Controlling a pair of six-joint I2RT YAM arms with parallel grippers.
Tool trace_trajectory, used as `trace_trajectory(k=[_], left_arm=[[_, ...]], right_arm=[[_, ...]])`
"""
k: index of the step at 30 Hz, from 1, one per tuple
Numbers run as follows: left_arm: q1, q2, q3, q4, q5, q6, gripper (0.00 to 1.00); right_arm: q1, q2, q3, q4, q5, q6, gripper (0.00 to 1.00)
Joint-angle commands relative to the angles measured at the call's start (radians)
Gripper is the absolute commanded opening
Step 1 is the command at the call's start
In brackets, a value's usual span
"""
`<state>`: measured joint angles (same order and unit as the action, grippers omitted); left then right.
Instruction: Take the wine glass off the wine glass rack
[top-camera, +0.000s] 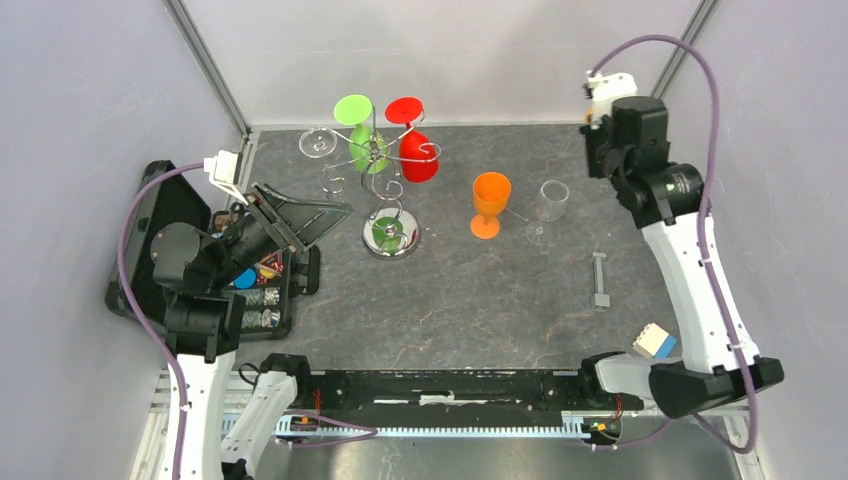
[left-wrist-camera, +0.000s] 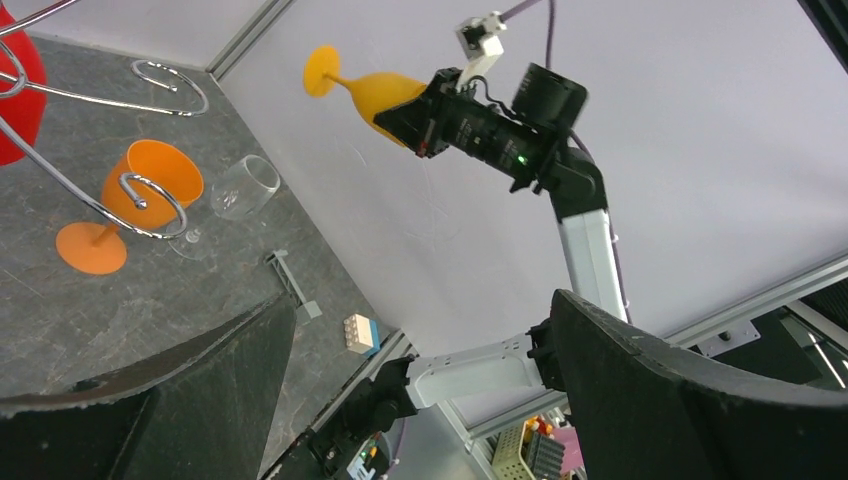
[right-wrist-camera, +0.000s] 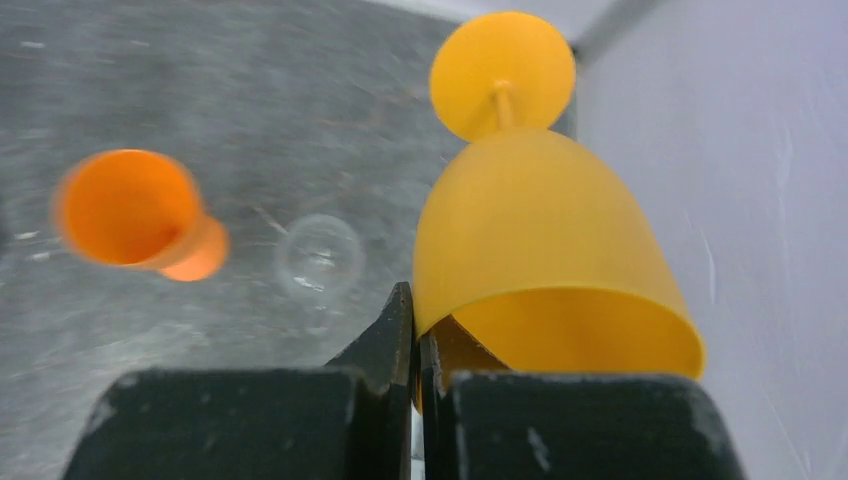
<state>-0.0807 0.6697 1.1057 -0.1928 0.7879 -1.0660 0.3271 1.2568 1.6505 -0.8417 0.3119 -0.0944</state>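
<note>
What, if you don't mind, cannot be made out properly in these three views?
- Top view: the yellow glass is largely hidden behind the right arm.
- Right wrist view: the standing orange glass and standing clear glass are blurred.
- Left wrist view: the wine glass rack is cut off by the left edge; only two curled arms show.

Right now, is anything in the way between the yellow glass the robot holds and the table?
Nothing visible. The right gripper holds the yellow glass by its rim in open air. The orange glass and clear glass stand on the table, aside.

Left jaws wide apart; right jaws tight together.
</note>
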Motion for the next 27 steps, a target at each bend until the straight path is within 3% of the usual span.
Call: trace_trajectory(k=[1,5,8,20,27], left_arm=[[0.002,-0.015,-0.013,-0.009,0.008,0.057,1.0],[0.001,-0.018,-0.011,-0.027,0.017,0.079,1.0],[0.002,-0.015,-0.004,-0.058,0.012,0.109,1.0],[0.0,-0.025,-0.002,-0.149,-0.028,0.196,1.0],[0.001,-0.026,-0.001,-0.236,-0.053,0.284,1.0]], right_arm=[[-0.239,0.001,-0.031,0.001,-0.176,0.015,0.0],[-0.374,0.05,-0.108,-0.003,-0.258,0.031,0.0],[-0.4,0.07,-0.152,-0.022,-0.273,0.035,0.0],[-0.399,0.061,-0.284,-0.099,-0.289,0.039,0.0],[-0.335,0.104,-0.306,-0.16,-0.272,0.042,0.0]])
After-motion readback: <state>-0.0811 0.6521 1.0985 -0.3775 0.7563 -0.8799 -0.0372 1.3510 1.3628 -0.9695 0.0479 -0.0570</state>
